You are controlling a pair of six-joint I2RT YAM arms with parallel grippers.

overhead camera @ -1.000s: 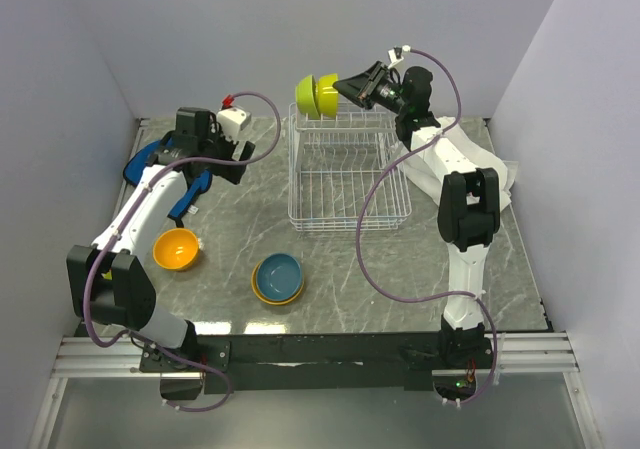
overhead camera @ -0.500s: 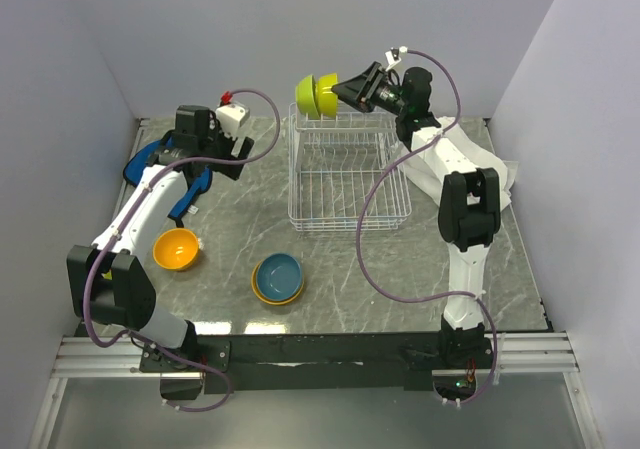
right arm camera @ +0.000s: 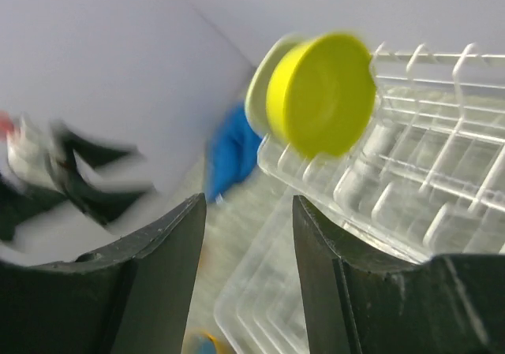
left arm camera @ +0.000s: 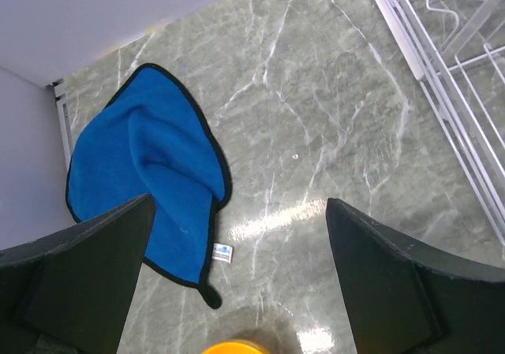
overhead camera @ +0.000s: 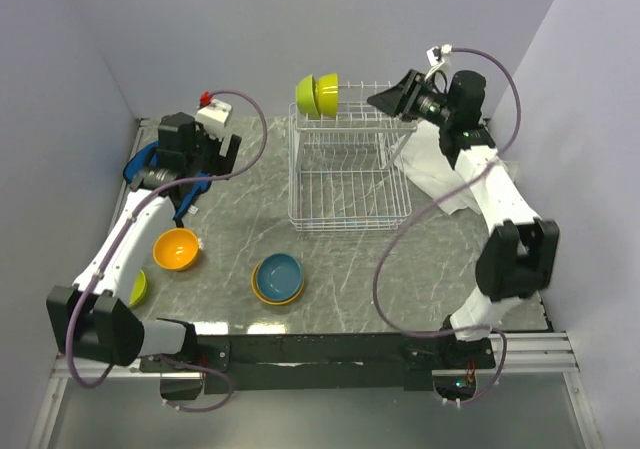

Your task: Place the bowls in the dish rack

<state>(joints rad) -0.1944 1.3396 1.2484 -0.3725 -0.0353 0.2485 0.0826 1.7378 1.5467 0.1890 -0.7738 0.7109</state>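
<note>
Two lime green bowls [overhead camera: 318, 94] [right arm camera: 319, 94] stand on edge in the raised slots at the far end of the white dish rack [overhead camera: 350, 214] [right arm camera: 410, 204]. My right gripper [overhead camera: 380, 100] [right arm camera: 248, 212] hangs open and empty just right of them, clear of both. An orange bowl [overhead camera: 176, 249] [left arm camera: 233, 348] lies near left on the table. A light blue bowl [overhead camera: 279, 275] sits near centre with an orange rim showing under it. Another green bowl [overhead camera: 138, 287] peeks out beside my left arm. My left gripper [overhead camera: 208, 169] [left arm camera: 238, 212] is wide open above the table, holding nothing.
A blue cloth [overhead camera: 148, 161] [left arm camera: 150, 180] lies at the far left corner under my left wrist. A white cloth [overhead camera: 450, 179] is bunched to the right of the rack. Walls close in the table on three sides.
My right gripper opened, let go of the second green bowl in the rack slots and drew back to the right. My left arm shifted left, uncovering a green bowl.
</note>
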